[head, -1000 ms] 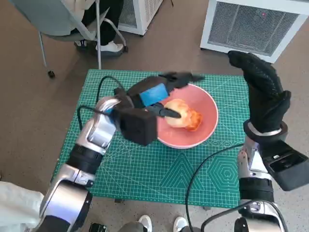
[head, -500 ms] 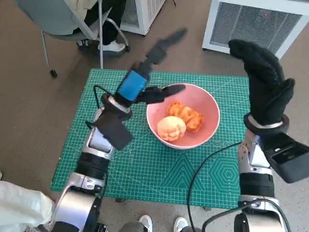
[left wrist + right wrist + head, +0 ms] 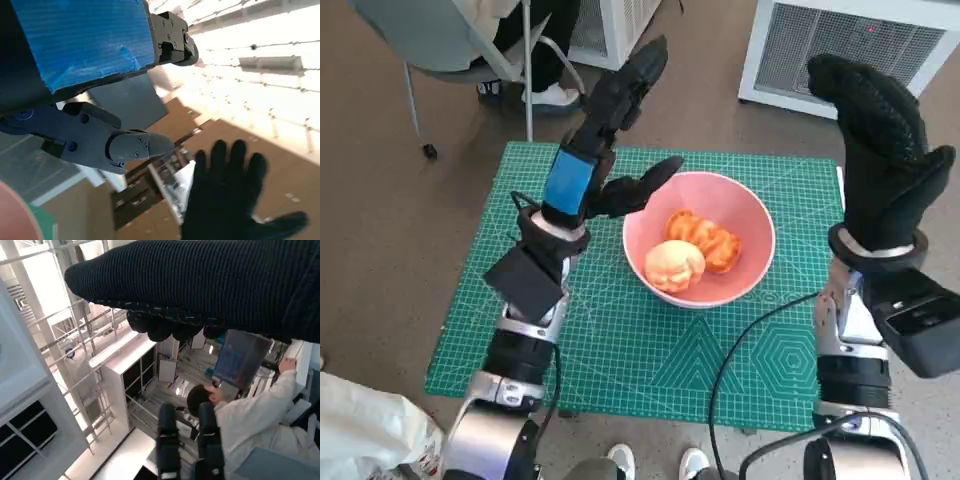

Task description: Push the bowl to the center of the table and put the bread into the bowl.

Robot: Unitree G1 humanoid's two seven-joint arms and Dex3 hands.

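The pink bowl stands near the middle of the green cutting mat, and a sliver of it shows in the left wrist view. Inside lie a pale round bun and a golden ridged pastry. My left hand is raised upright above the mat's left half, beside the bowl, fingers spread and holding nothing; its blue-taped back fills the left wrist view. My right hand in the black glove is lifted to the right of the bowl, open and empty, and appears as a spread glove and a dark band.
The green mat covers the small table. A grey chair with a seated person's feet stands behind the table's left corner. White grilled units stand at the back. A black cable crosses the mat. A person sits at a screen.
My left hand rose from the bowl, where it was over the bun, and now stands upright and empty. The bun lies in the bowl. My right hand rose slightly.
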